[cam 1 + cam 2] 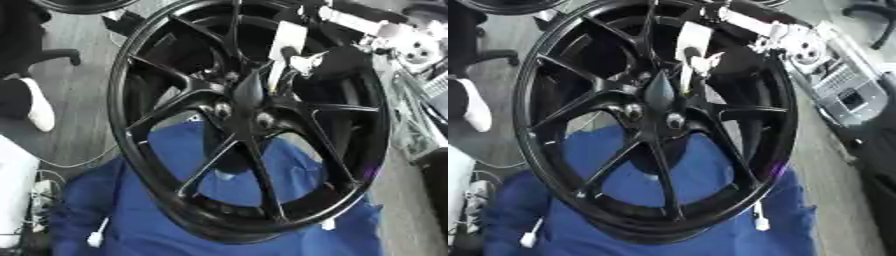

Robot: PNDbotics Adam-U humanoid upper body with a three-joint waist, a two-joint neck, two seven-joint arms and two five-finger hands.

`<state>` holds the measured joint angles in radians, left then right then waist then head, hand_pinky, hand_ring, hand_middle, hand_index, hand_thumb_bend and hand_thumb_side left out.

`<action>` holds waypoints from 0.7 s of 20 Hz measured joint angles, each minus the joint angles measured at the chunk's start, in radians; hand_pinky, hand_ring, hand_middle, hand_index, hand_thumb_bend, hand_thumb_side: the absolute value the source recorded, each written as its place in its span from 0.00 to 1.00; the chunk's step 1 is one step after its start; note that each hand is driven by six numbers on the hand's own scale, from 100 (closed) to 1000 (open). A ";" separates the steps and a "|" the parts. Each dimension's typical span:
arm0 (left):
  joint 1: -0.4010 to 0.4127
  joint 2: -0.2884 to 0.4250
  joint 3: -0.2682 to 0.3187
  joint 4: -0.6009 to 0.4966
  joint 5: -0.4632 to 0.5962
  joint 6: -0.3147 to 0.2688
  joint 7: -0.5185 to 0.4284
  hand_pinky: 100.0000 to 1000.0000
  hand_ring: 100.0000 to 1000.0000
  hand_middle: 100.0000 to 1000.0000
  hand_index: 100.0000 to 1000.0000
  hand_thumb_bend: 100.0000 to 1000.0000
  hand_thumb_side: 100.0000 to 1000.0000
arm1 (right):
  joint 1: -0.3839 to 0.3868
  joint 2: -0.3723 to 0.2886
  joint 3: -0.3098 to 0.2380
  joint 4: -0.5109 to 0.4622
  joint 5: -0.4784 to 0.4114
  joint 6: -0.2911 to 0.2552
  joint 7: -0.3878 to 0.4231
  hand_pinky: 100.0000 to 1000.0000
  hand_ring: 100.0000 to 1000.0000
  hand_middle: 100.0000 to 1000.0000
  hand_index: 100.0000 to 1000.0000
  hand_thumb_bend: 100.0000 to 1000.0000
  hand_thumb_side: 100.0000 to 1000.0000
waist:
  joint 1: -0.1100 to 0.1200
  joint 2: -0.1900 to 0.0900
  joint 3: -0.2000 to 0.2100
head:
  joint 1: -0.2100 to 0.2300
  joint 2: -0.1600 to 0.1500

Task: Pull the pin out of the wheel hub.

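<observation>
Reaching in from the upper right corner, the robot's right hand point(302, 52) sits against the upper spokes of the black wheel point(140, 155), its pale and dark parts bunched just above the hub point(248, 95); whether its fingers are curled round anything cannot be told, for they blur into the spokes. The robot's left hand shows in neither view. A slim pale piece point(276, 75) runs down from the hand toward the hub's centre and may be the pin, though that is a judgement, not a certainty. The wheel stands tilted on a blue cloth point(157, 230), which spreads under its lower rim to the bottom edge, and fills most of the scene. Two round bolt holes point(674, 120) show on the hub below the dark centre cap. A small white object point(96, 237) lies on the cloth near its lower left corner, another point(759, 220) near the wheel's lower right rim. The work looks to be at the grasping stage, with the pin apparently not yet drawn. The next move calls for a sure hold on the pin and a straight pull away from the hub, along its own line.
</observation>
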<state>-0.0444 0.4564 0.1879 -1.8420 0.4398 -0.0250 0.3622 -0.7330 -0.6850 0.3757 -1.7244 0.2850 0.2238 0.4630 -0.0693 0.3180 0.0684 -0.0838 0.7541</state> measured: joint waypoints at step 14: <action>-0.001 -0.001 0.000 0.000 0.000 0.001 -0.001 0.76 0.72 0.70 0.76 0.10 0.79 | 0.000 -0.003 -0.002 0.000 0.006 -0.012 0.046 0.90 0.75 0.42 0.78 0.00 0.39 | -0.001 0.009 0.000 | 0.004 0.000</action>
<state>-0.0456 0.4556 0.1879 -1.8417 0.4398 -0.0238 0.3610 -0.7329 -0.6883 0.3737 -1.7244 0.2909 0.2119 0.5093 -0.0706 0.3271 0.0688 -0.0798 0.7540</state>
